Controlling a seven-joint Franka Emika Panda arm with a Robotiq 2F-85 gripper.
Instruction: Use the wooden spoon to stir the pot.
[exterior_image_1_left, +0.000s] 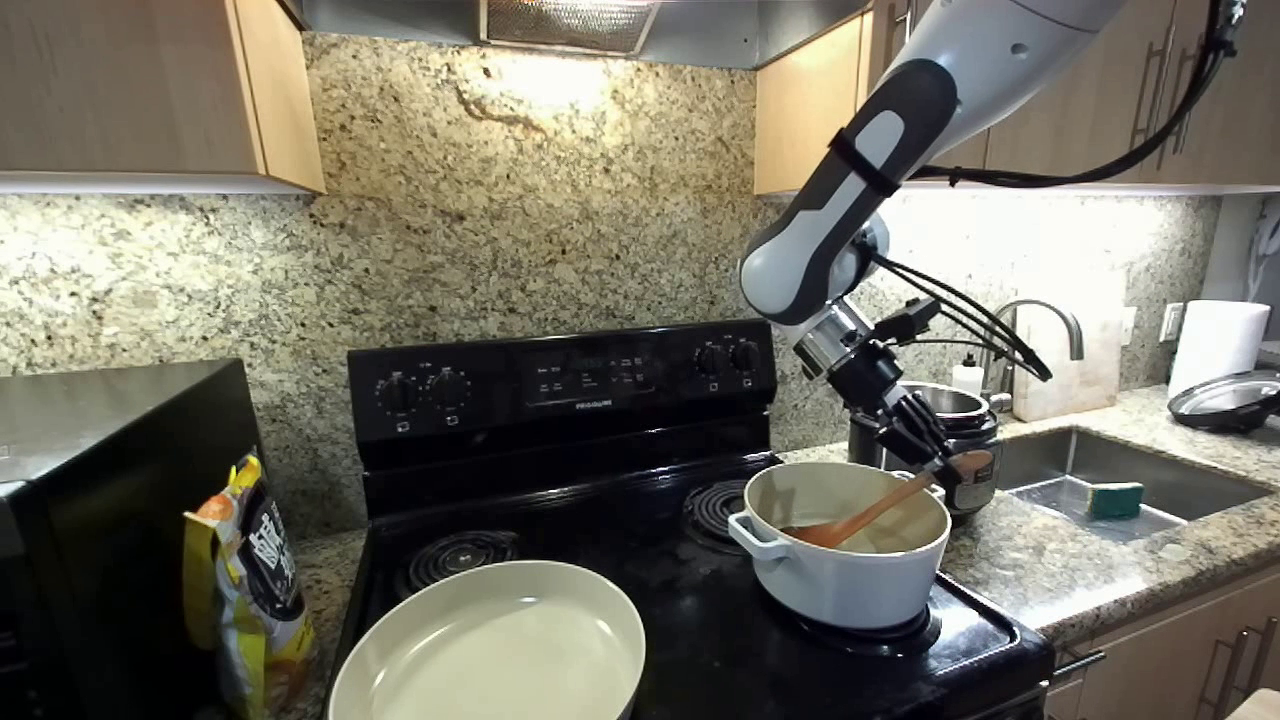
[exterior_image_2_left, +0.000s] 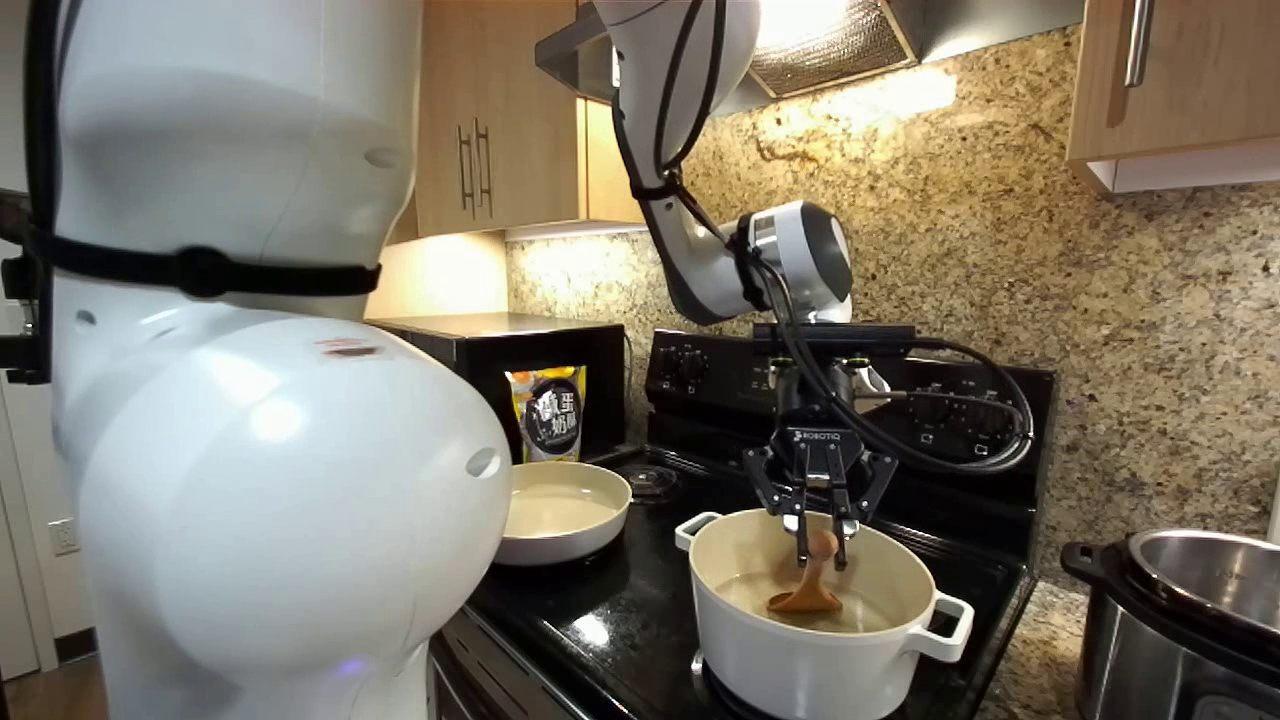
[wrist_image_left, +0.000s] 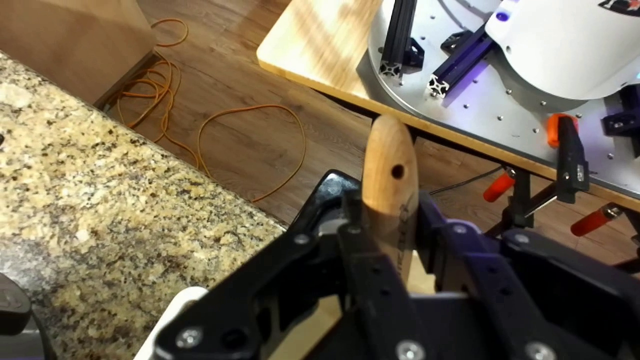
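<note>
Wooden spoon (exterior_image_1_left: 860, 519): handle (wrist_image_left: 384, 195) clasped in end effector (exterior_image_2_left: 821, 562).

In an exterior view, the pot (exterior_image_1_left: 850, 585) stands at the right front of the stove (exterior_image_1_left: 690, 630) with the pan (exterior_image_1_left: 500, 645) to its left; left of the stove is a bag (exterior_image_1_left: 265, 600). A cooker (exterior_image_1_left: 978, 490) sits on the bench (exterior_image_1_left: 1045, 565) behind the pot. Farther right, the sink (exterior_image_1_left: 1190, 475) holds a sponge (exterior_image_1_left: 1115, 500). The spoon (exterior_image_1_left: 880, 507) slants from the end effector (exterior_image_2_left: 821, 562) into the pot.
</note>
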